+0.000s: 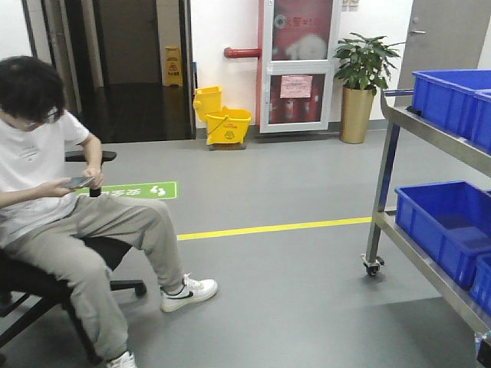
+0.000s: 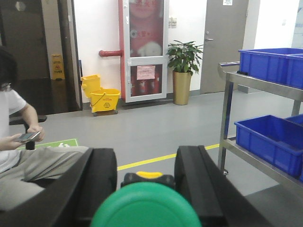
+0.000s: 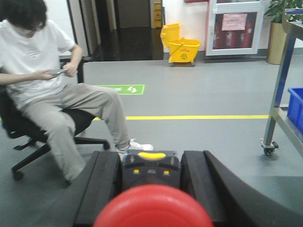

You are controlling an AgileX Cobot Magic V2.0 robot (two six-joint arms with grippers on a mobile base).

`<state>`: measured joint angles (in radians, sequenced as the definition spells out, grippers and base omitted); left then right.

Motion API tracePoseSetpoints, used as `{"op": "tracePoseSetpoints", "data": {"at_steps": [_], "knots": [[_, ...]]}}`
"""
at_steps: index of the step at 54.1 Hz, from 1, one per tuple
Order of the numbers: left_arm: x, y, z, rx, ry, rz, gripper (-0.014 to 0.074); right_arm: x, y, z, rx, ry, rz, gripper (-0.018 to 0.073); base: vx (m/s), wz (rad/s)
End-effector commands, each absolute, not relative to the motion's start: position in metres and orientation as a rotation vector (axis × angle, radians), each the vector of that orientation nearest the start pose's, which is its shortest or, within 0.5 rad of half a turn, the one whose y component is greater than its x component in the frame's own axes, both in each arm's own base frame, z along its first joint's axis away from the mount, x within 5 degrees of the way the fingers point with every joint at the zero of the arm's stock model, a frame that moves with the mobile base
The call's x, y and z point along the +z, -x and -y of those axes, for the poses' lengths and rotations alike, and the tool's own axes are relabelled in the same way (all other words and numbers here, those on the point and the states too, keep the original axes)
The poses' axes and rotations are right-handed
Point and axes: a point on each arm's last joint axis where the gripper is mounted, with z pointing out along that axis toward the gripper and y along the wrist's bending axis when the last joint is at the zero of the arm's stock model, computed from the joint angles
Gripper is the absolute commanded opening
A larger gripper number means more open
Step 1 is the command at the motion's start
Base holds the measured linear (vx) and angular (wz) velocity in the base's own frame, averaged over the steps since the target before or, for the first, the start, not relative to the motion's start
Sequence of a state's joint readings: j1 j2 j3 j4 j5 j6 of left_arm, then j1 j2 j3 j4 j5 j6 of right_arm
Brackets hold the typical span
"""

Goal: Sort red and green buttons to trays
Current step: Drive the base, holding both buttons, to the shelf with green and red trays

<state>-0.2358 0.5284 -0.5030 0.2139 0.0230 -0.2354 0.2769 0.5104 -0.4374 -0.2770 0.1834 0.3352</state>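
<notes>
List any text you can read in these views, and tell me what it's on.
Nothing reads clearly enough to quote.
White characters and footprints on the green floor sign: blurred.
Dark lettering on the yellow mop bucket: too small.
Print on the pink notice on the red cabinet: too small.
Marking on the yellow floor stand: blurred.
No lettering visible on the green button or the red button.
</notes>
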Motion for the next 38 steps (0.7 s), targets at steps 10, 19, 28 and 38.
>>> {"op": "tracePoseSetpoints", "data": {"at_steps": [10,19,28,38], "knots": [[0.3571,-0.1106,0.0288,-0.238,-0.161,-1.417,-0.0003,0.3241,-0.1104,-0.0289,0.232,0.162,-1.614,-0.0009,0.42,-0.2],[0.3571,-0.1106,0.0288,-0.238,-0.161,-1.417,-0.0003,0.3241,-0.1104,-0.0289,0.232,0.162,-1.614,-0.0009,0.41,-0.29],[0.3571,-0.1106,0.0288,-0.238,-0.161,-1.417,-0.0003,0.3241,-0.1104,-0.0289,0.232,0.162,-1.614,-0.0009,0.39,-0.32],[0.3571,-0.1106,0.0288,-0.238,-0.161,-1.417,-0.0003,0.3241,-0.1104,-0.0289,0.232,0.162,-1.614,-0.0009,0.37,-0.32]]}}
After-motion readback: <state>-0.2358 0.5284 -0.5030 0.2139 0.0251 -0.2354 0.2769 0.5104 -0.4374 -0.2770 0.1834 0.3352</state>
